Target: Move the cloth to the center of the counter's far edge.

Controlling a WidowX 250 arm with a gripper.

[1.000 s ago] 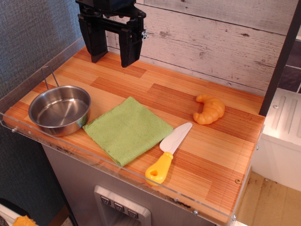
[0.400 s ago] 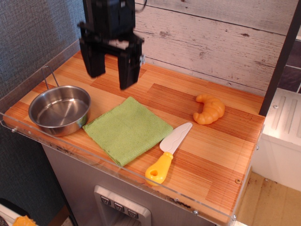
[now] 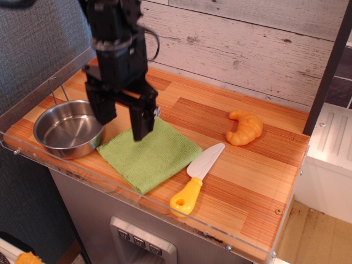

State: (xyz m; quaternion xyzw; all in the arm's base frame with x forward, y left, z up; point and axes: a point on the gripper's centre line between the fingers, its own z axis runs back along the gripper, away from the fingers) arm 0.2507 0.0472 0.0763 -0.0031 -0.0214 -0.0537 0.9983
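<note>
The light-green woven cloth lies flat near the front edge of the orange-brown counter, left of centre, beside the steel bowl. My black gripper hangs open just above the cloth's far-left part, its two fingers spread wide and pointing down. It holds nothing. The arm hides the cloth's far corner.
A steel bowl with a wire handle stands at the left, touching the cloth's left corner. A plastic knife with a yellow handle lies right of the cloth. A toy croissant lies at the right rear. A whitewashed plank wall backs the counter.
My gripper has come down and forward from the far-left rear of the counter to just over the cloth, staying open. The cloth and other objects have not moved.
</note>
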